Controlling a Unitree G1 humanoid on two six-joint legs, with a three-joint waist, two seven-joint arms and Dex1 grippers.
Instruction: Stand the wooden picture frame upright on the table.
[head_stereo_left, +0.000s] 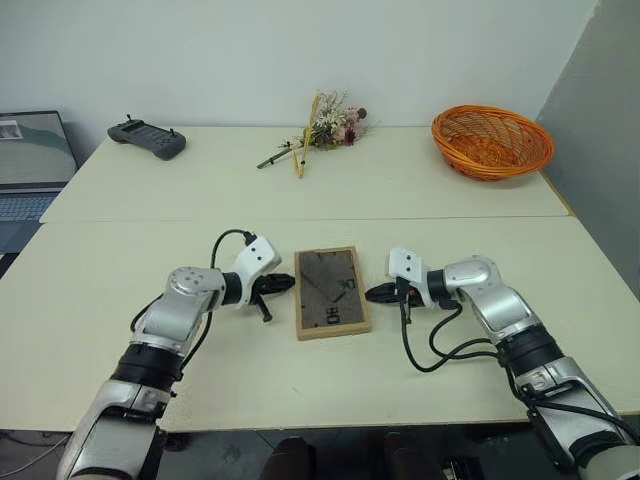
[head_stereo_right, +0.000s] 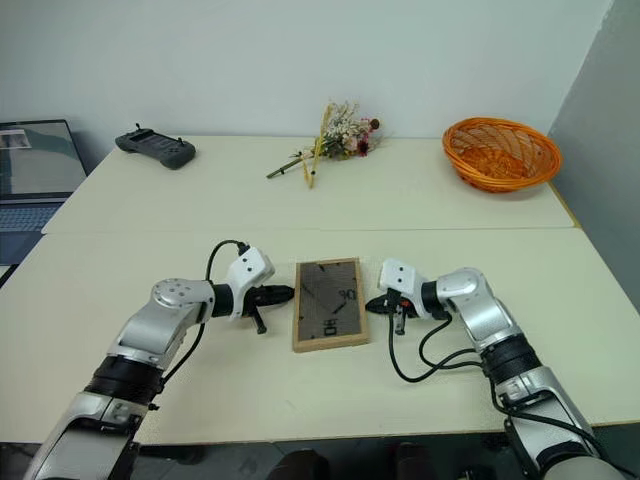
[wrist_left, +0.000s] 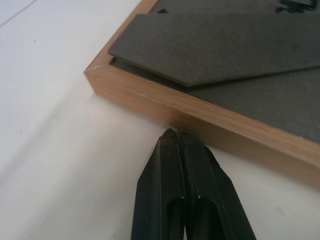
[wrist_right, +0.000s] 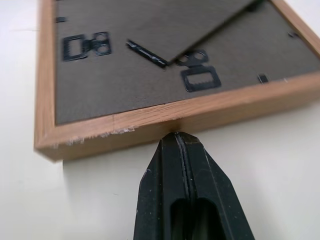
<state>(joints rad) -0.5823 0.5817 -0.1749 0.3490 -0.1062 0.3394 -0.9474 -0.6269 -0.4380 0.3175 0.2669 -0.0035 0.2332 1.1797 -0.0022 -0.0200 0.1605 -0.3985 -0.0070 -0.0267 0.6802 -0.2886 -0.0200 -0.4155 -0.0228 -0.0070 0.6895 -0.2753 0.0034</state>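
The wooden picture frame (head_stereo_left: 331, 292) lies flat, back panel up, on the desk (head_stereo_left: 450, 200) btwn both hands. Left hand (head_stereo_left: 283, 283) and right hand (head_stereo_left: 378, 294) are both pinched closed, empty, tips at opposite long edges. Squeeze inward evenly, w/ tips low, so you can tip one edge up w/o the frame skidding sideways.

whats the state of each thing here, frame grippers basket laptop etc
wooden picture frame: lying flat on the table, back panel up, stand folded
left gripper: shut, tips at frame's left edge
right gripper: shut, tips at frame's right edge
orange basket: upright
laptop: open, screen lit
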